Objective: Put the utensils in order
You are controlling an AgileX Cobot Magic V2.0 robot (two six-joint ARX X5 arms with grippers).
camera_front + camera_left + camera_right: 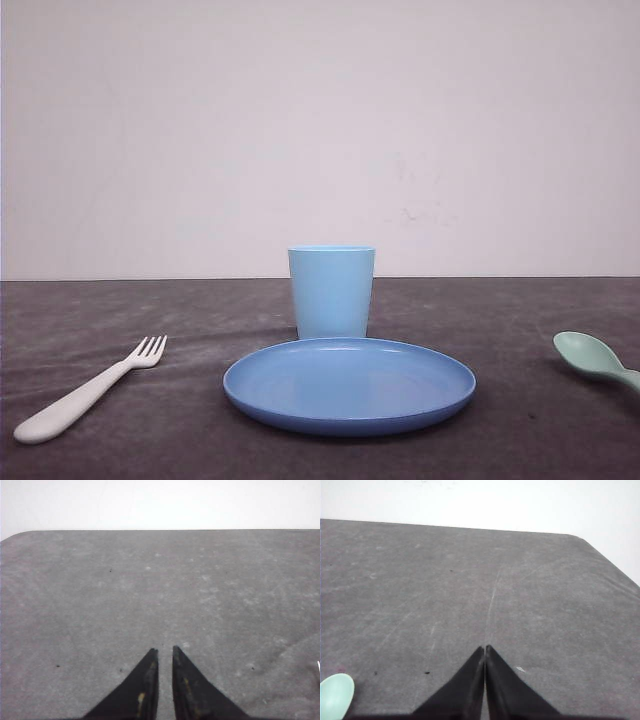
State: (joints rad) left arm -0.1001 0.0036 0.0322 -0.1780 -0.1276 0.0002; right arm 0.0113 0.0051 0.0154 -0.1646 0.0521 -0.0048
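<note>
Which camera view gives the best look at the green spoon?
The front view shows the spoon best: its bowl and the start of its handle lie on the table, right of the plate, though the picture edge cuts the handle. The right wrist view catches just part of the bowl at its corner.

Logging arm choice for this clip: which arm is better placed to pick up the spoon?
Probably the right. The spoon lies at the table's right edge, and its bowl shows beside the right gripper, which looks shut and empty. The fork lies on the left arm's side.
</note>
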